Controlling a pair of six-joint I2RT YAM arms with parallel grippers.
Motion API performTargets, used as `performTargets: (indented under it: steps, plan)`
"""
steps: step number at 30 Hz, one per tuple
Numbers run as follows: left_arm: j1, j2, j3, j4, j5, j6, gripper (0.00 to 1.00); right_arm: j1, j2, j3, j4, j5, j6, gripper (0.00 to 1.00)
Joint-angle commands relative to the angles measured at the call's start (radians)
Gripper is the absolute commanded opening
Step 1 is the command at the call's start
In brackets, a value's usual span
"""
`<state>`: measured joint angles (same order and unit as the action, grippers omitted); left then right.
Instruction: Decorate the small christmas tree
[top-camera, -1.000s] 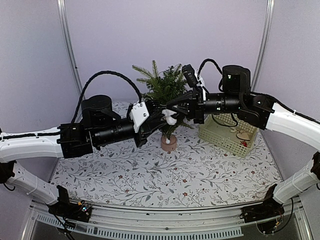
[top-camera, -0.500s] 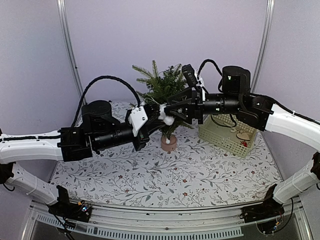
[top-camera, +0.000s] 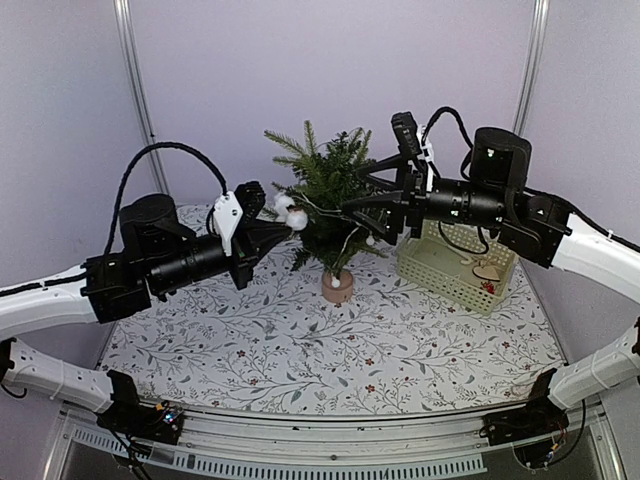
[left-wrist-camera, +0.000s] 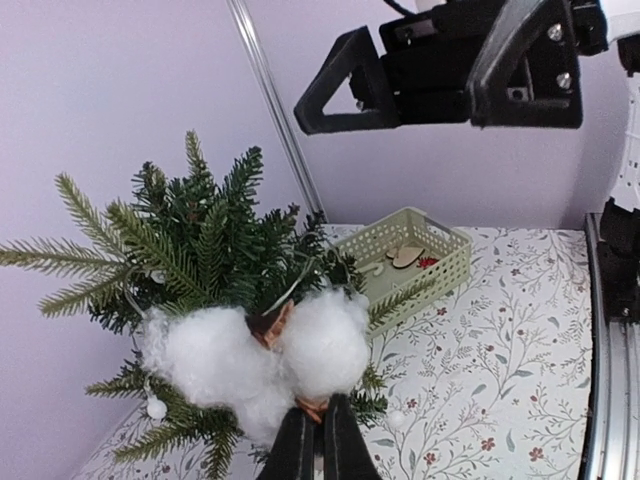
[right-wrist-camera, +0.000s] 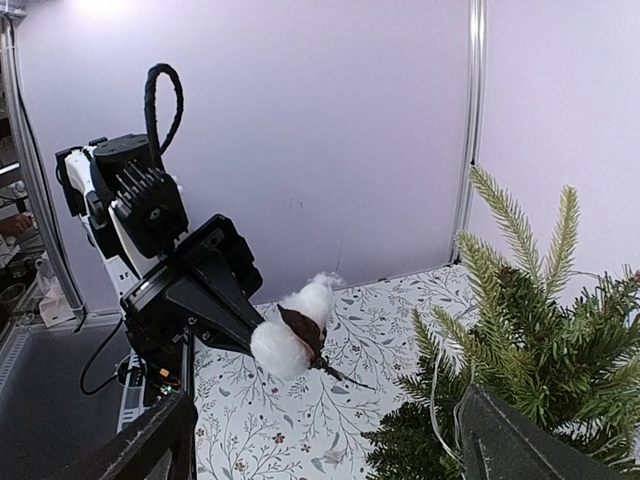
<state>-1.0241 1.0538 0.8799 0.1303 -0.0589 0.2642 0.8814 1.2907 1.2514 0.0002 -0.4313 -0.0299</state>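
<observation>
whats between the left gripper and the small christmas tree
A white cotton tuft, pinched by the shut left gripper, is held in the air with a gap between it and the small christmas tree. The left wrist view shows it best.

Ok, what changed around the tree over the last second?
The cotton ornament changed hands. The right claw opened, let it go and pulled back toward its own side. The left claw closed fully on it and carried it leftward and up, away from the front of the small christmas tree. The tree and the green basket stayed where they were.
</observation>
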Motion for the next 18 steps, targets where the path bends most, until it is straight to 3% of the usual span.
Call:
performTargets:
  steps: [1,18]
  plan:
    - [0.020,0.038,0.011,-0.074,0.051,-0.056,0.00,-0.023,-0.043,-0.036,0.038,0.057,-0.002,0.97]
    - [0.224,0.203,0.047,0.091,0.265,-0.218,0.00,-0.072,-0.126,-0.095,0.038,0.076,0.015,0.99]
